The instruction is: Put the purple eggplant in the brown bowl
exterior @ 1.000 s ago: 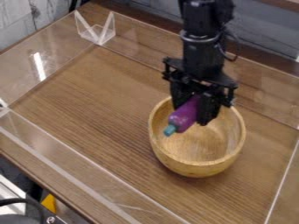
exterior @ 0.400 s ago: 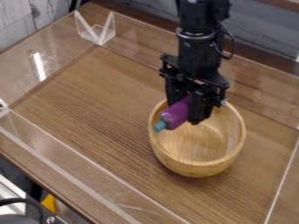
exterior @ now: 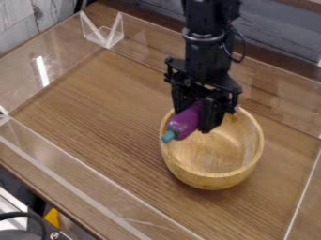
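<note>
Fingers (exterior: 192, 116) gripping purple eggplant (exterior: 185, 123), over brown bowl (exterior: 213, 167) rim

The arm (exterior: 208, 33) is black all over: a round, column-like upper section, a wider blocky bracket below it, and a gripper (exterior: 201, 117) with two dark, narrow fingers.

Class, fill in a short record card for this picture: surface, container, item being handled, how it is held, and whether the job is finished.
surface: wooden table with clear walls
container: brown bowl, upright
item: purple eggplant, teal stem end lowest
position: tilted, over the bowl's far-left rim
hold: gripper points down, jaws shut on the eggplant
finished: not yet, eggplant unreleased
</note>
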